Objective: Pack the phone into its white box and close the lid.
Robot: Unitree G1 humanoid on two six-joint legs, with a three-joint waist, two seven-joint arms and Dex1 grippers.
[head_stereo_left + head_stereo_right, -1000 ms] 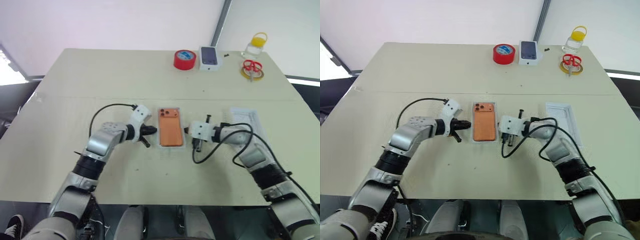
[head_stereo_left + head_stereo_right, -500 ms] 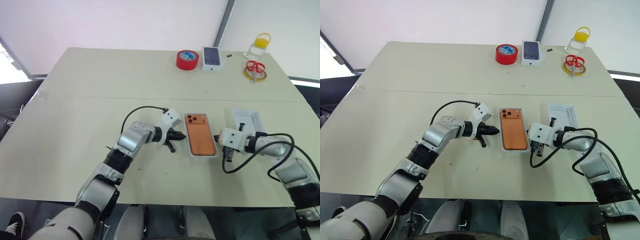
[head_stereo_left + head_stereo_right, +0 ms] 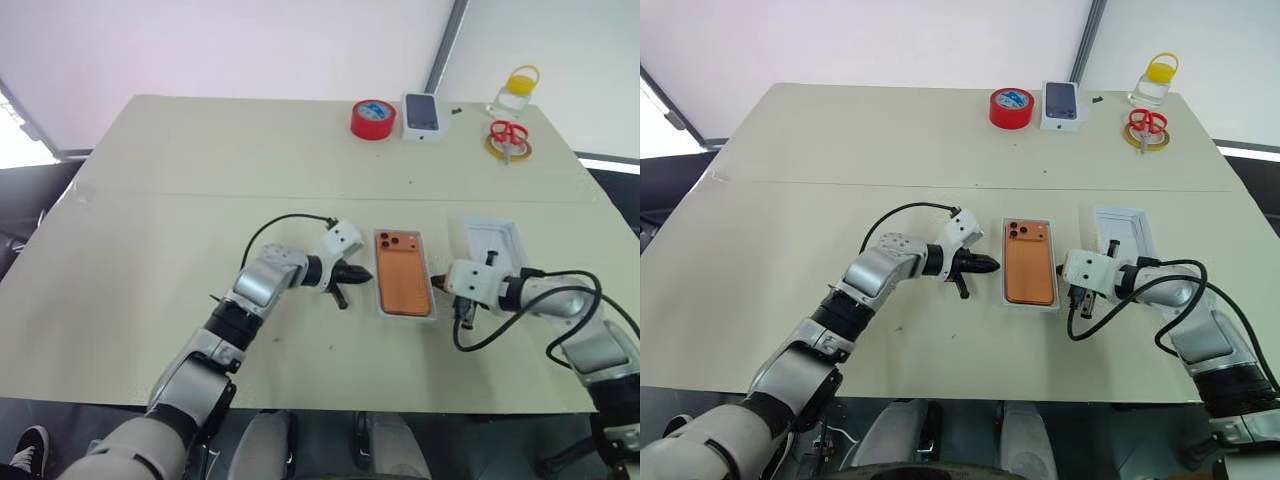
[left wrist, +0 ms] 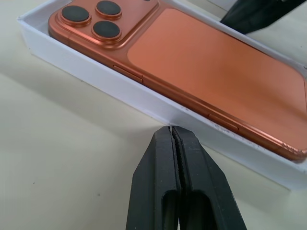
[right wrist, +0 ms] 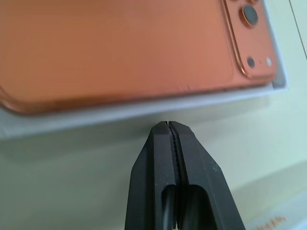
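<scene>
Both clenched claws, left (image 3: 362, 272) and right (image 3: 440, 283), have slid the box (image 3: 427, 313), phone (image 3: 403, 284) inside, rightward between them; lid unplaced.

We see the phone (image 4: 211, 67) with a smooth, satin metallic-orange back and glossy dark lenses, lying in the white box (image 4: 120, 88) of matt card, on a matt cream table (image 3: 200, 160).

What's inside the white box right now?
The phone lies in the white box, back up, camera cluster at the far end. It hides the box floor, so I can't tell whether anything is beneath it. No lid is on yet.
</scene>
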